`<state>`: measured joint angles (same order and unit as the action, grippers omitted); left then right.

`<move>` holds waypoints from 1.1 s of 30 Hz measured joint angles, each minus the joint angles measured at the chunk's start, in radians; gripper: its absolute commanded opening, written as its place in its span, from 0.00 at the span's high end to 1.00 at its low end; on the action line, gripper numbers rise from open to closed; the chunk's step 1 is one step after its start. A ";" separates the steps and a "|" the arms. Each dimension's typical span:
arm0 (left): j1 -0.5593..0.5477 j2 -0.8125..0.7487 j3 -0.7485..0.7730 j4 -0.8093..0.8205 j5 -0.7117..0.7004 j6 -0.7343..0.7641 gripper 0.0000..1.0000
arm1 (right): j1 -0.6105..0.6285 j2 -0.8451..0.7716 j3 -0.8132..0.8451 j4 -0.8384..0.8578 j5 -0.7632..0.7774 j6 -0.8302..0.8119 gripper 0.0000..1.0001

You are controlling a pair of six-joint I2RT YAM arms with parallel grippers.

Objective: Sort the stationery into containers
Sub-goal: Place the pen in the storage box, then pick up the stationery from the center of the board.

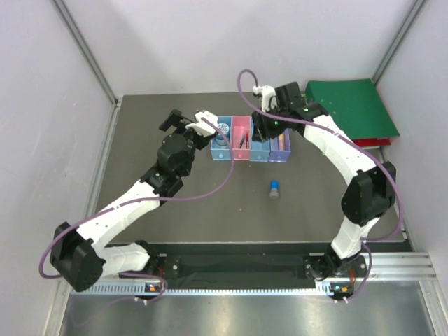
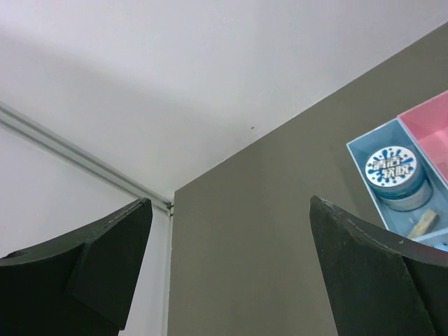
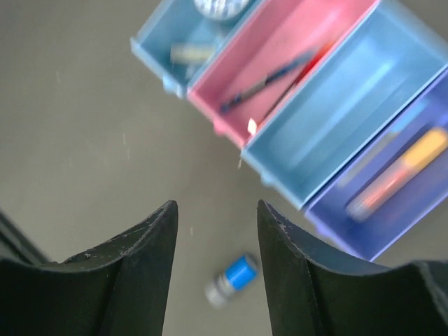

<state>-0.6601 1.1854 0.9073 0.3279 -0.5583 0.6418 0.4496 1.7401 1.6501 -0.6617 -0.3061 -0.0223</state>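
The small blue cylinder (image 1: 274, 189) lies loose on the tabletop, near of the row of bins (image 1: 241, 157). The right end effector (image 3: 217, 210) hovers above them, half-spread and empty. It likely must drop nearward onto the cylinder. The left end effector (image 2: 231, 203) is wide and empty.

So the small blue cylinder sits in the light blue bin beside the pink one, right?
No. The small blue cylinder lies on the table, outside the light blue bin, which does sit beside the pink bin; the top view shows it.
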 measured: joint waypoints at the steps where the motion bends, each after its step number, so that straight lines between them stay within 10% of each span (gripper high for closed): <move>1: 0.000 -0.010 -0.004 -0.009 0.015 0.000 0.01 | 0.000 0.010 -0.001 -0.048 -0.018 -0.035 0.51; 33: 0.000 -0.025 0.024 -0.111 0.151 0.016 0.01 | -0.001 0.214 -0.158 -0.338 0.097 -0.190 0.50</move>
<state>-0.6601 1.1603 0.9318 0.2165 -0.4068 0.6575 0.4484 1.9541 1.4921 -0.9993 -0.2089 -0.2119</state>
